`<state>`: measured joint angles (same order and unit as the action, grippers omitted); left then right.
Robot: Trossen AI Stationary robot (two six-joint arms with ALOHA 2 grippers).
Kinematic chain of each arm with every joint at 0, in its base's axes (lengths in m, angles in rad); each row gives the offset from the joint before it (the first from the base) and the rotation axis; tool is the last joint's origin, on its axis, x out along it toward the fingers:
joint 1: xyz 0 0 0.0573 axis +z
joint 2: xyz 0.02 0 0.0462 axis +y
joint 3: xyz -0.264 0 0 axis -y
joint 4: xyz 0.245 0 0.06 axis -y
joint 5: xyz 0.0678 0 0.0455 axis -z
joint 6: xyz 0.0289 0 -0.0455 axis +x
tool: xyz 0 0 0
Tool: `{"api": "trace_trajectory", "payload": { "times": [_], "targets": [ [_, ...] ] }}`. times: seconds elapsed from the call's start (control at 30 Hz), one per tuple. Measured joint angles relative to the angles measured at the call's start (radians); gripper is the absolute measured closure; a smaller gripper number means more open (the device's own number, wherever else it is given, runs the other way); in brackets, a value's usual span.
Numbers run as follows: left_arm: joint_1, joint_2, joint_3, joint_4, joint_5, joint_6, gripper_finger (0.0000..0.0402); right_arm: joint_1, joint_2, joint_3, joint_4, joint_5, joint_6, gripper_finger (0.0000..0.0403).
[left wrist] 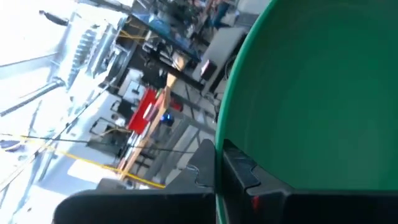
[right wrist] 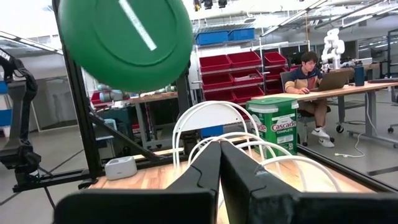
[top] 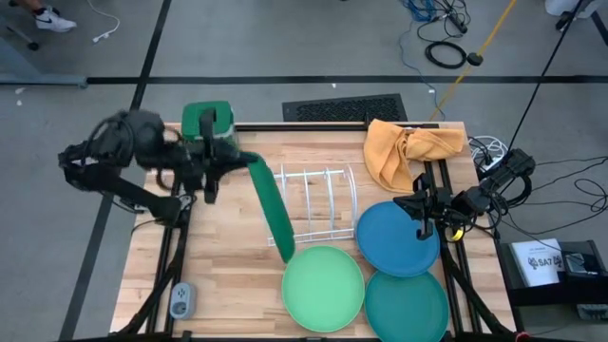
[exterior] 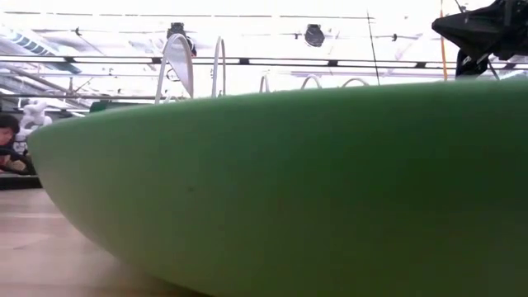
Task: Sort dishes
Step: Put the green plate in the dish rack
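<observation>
Dark green plate (top: 272,211) clamped edge-on in left gripper (top: 231,161) jaws may snag wire rack (top: 318,204); right gripper (right wrist: 220,163) jaws shut, empty.

the room is bright and evenly lit from overhead. on the wooden table (top: 218,285) shadows stay short and soft. looking level across it, ceiling lights and far windows blow out to white, and the light mint green plate (exterior: 313,190) sits so close that its surface goes soft and featureless. from the left wrist the background streaks with blur, washed white along one side, while the dark green plate (left wrist: 317,93) stays fairly crisp. from the right wrist a strip of glare crosses that plate's underside; the near dark fingers (right wrist: 199,174) are blurred.
</observation>
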<state>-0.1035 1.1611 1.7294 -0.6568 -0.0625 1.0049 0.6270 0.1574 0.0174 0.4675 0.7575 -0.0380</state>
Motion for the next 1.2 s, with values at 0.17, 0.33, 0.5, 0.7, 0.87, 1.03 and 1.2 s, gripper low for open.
{"api": "trace_trajectory", "payload": {
  "times": [0.17, 0.33, 0.5, 0.7, 0.87, 1.03, 1.2],
  "targets": [
    [0.216, -0.02, -0.029, 0.008, 0.231, -0.068, 0.0401, 0.0, 0.0, 0.0, 0.0, -0.001, 0.0, 0.0399],
    [0.415, -0.002, -0.119, 0.062, 0.436, -0.125, 0.0401, 0.001, 0.0, 0.0, -0.001, -0.005, 0.023, 0.0399],
    [0.568, -0.004, -0.207, 0.161, 0.639, -0.159, 0.0401, 0.001, 0.0, 0.0, -0.005, -0.005, 0.079, 0.0399],
    [0.69, -0.003, -0.316, 0.228, 0.783, -0.185, 0.0401, 0.001, 0.0, 0.0, -0.025, -0.005, 0.105, 0.0399],
    [0.749, -0.003, -0.441, 0.378, 0.875, -0.215, 0.0401, 0.001, 0.0, 0.0, -0.044, -0.005, 0.105, 0.0399],
    [0.8, -0.003, -0.563, 0.483, 0.956, -0.221, 0.0401, 0.001, 0.0, 0.0, -0.058, -0.005, 0.105, 0.0399],
    [0.833, -0.003, -0.67, 0.559, 1.003, -0.242, 0.0401, 0.001, 0.0, 0.0, -0.065, -0.004, 0.105, 0.0399]
  ]
}}
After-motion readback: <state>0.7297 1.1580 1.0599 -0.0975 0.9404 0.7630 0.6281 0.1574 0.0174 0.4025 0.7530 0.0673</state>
